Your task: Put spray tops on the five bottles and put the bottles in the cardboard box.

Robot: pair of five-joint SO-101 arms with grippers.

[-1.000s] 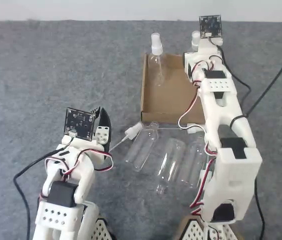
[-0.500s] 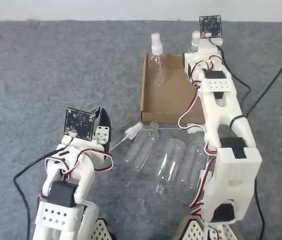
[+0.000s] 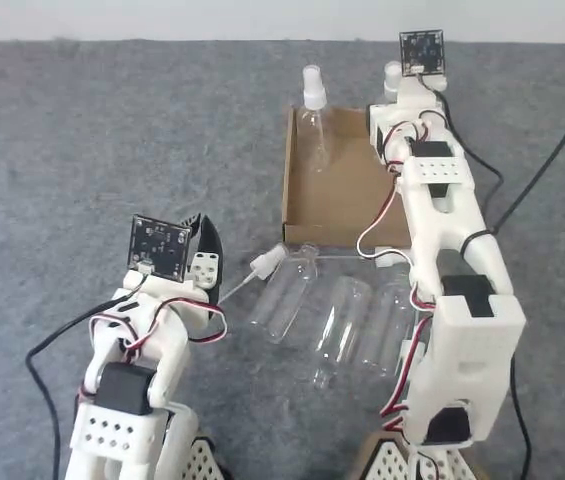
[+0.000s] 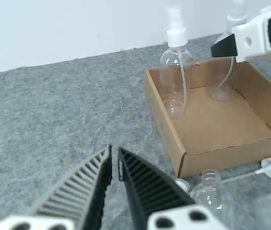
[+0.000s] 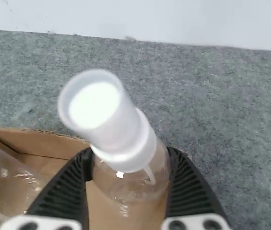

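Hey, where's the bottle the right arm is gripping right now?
In the right wrist view the bottle sits between the right gripper's jaws, at the box's far right corner, beside the other capped bottle.

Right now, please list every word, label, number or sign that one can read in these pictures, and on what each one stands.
None can be read.
cardboard box: plain brown, no print.
bottle in the right claw: clear, no label.
circuit boards on the wrists: any marks are too small to read.
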